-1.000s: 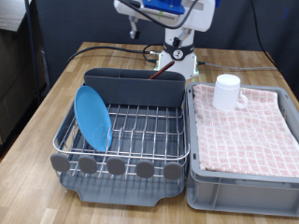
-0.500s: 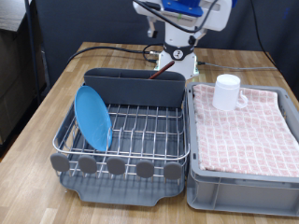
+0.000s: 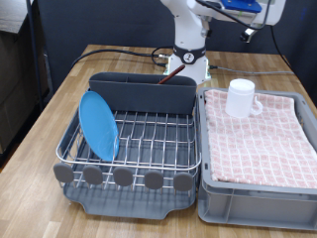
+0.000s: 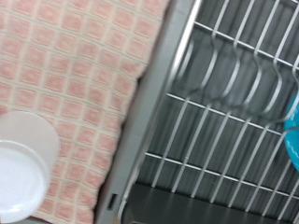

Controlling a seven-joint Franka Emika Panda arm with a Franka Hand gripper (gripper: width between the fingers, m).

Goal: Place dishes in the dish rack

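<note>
The gripper (image 3: 250,35) is seen high above the mug (image 3: 241,97); it is fully open. The plate (image 3: 98,124) is stood in the rack (image 3: 129,149), well apart from it.

You have open wire grid across most of the dish rack (image 3: 149,139); only the plate (image 3: 98,124) stands on edge at the exterior view's left side of it. The tall cutlery box (image 3: 144,92) walls off the rack's far edge, and the knobs (image 3: 123,177) line its near edge. On the checked cloth (image 3: 260,134) in the crate (image 3: 253,193), the mug (image 3: 242,97) blocks the far corner; the rest lies bare. The hand (image 3: 248,36) hangs high above the bench (image 3: 50,109), over the mug.
</note>
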